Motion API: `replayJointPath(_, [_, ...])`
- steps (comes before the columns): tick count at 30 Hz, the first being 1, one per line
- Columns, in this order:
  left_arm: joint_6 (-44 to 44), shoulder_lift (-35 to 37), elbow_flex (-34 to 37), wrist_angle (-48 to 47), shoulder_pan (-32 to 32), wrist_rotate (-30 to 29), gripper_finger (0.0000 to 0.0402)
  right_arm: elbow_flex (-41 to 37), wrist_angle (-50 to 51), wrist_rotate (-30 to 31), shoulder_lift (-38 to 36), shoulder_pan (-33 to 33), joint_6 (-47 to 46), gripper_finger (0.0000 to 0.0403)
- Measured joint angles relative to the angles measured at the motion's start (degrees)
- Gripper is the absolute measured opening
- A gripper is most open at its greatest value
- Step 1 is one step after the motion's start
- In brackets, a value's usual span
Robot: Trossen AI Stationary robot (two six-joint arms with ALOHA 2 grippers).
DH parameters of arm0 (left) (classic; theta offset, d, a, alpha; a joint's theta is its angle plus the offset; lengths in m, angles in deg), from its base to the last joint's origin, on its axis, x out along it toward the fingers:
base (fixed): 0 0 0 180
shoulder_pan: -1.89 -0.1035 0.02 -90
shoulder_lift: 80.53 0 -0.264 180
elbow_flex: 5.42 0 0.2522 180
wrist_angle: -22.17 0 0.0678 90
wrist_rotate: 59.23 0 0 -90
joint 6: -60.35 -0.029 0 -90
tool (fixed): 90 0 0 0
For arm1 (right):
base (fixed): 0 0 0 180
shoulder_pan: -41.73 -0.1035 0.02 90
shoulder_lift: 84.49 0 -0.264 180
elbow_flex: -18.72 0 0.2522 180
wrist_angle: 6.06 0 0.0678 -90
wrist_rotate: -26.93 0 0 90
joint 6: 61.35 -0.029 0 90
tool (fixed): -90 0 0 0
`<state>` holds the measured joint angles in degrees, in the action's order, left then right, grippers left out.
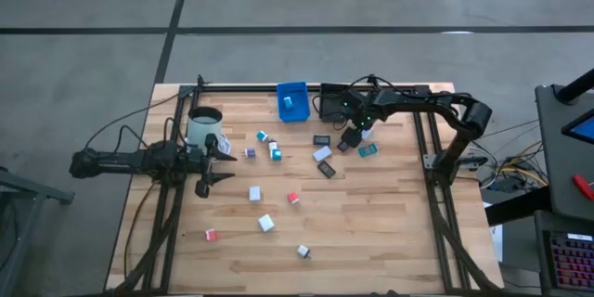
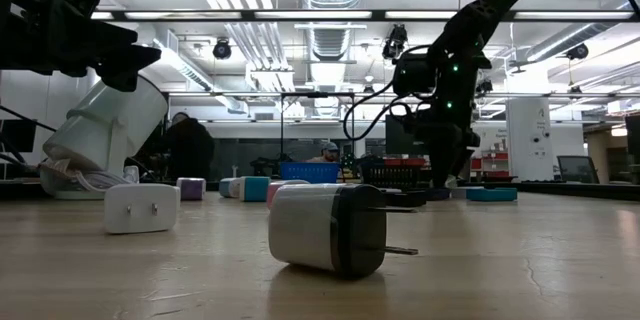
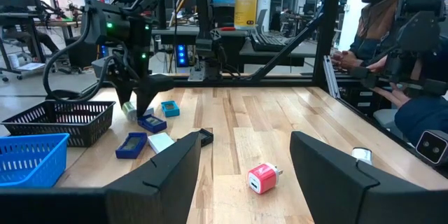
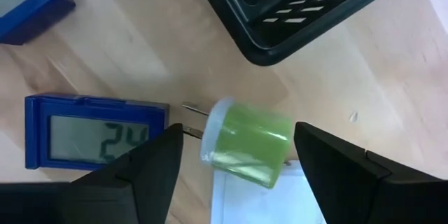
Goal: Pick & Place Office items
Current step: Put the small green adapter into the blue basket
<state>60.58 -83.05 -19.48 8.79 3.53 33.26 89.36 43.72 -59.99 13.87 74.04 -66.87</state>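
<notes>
My work surface is the wooden table (image 1: 371,232), and most of the office items are still scattered loose on it, so I judge the task to be at an early stage. At the far edge stand the blue bin (image 1: 293,93), which already holds one small item, and beside it the black mesh basket (image 4: 308,7), whose contents I cannot make out. The white mug (image 1: 204,126) stands near my left gripper (image 1: 217,162), which waits at the left side of the table with its fingers spread and nothing between them. My right gripper (image 4: 238,164) is the working one: it hangs low over the cluster of flat items just in front of the black mesh basket, jaws apart, straddling a green-bodied plug adapter (image 4: 246,142) that lies on its side with its prongs toward a blue digital clock (image 4: 91,131). The fingers stand on either side of the adapter, but I cannot see contact yet, so I treat it as not grasped. Still to be collected, as far as I can see: the white cube charger (image 1: 266,223), the red charger (image 1: 293,198), the white and red blocks near the front edge, and the flat black, teal and purple pieces beside my right gripper. The next step, in my judgement, is closing on the adapter.
</notes>
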Motion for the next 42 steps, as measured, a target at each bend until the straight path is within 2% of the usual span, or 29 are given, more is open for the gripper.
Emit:
replayJointPath(15, [0.00,0.00,0.00,-0.01,0.01,0.00,0.0227,0.04,-0.13,-0.02,-0.09,0.00,0.11,0.0240])
replayJointPath(32, [0.00,0.01,0.00,0.00,-0.01,-0.01,0.0227,0.13,1.29,0.04,-0.24,0.00,-0.28,0.0168])
replayJointPath(42, [0.00,-0.01,0.00,-0.01,-0.01,-0.01,0.0227,0.13,1.29,0.07,-0.24,0.00,-0.07,0.0163])
